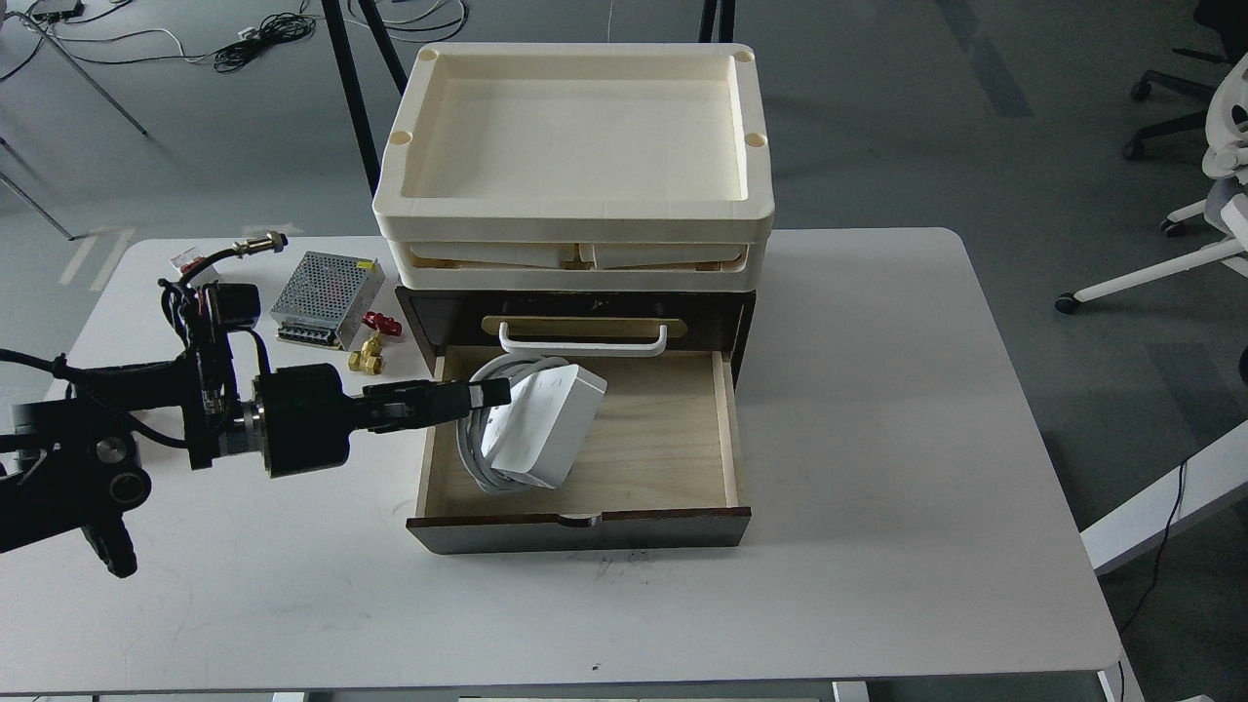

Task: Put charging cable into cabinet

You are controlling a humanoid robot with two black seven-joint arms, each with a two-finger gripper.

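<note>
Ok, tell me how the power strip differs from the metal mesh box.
The power strip is white plastic with cord coiled around it; the mesh box is bare silver metal. The strip is tilted above the open drawer; the box lies flat on the table. Both are rectangular.

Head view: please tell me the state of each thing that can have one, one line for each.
Bottom drawer: pulled open.
Upper drawer: shut.
Charging cable: above the open drawer, tilted, cord coiled around it.
Left gripper: at the cable's cord; whether its jaws are open or shut cannot be told.
Top tray: holds nothing.
Right gripper: not in view.
</note>
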